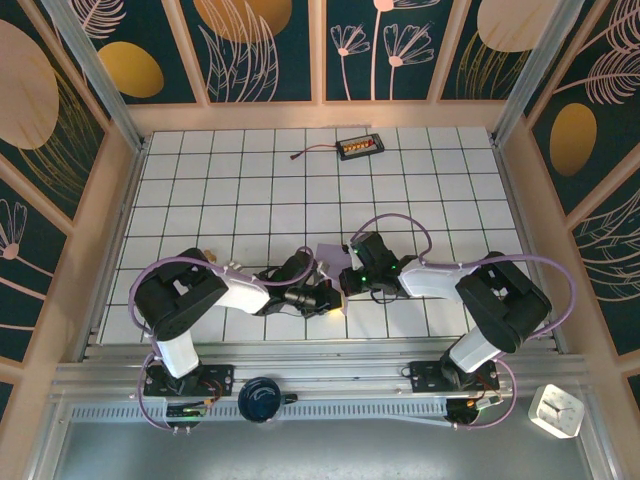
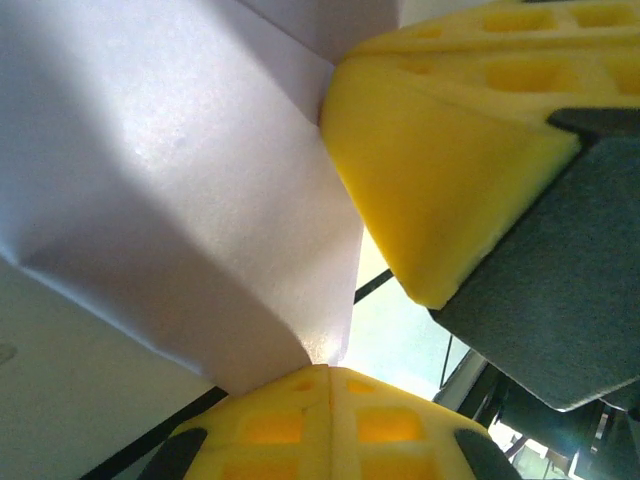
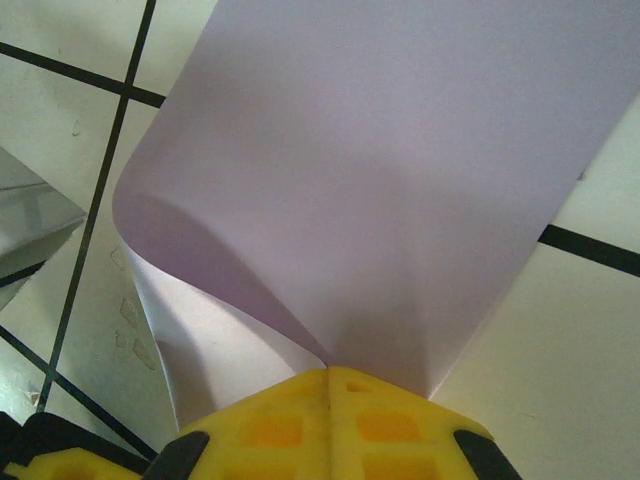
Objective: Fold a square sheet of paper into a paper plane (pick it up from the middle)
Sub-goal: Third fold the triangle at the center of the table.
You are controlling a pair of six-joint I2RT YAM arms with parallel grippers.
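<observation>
Lavender paper sits just below the centre of the overhead picture: the square sheet of paper (image 1: 328,254), held between the two arms over the white tiled table (image 1: 220,190); the left gripper (image 2: 330,375), at the bottom of its wrist view, has its yellow fingers pressed together on a creased part of the sheet; the right gripper (image 3: 330,372) is clamped on the sheet too, the paper bowing out to the left above it; a small black board (image 1: 358,148) with orange parts lies at the top, well apart.
</observation>
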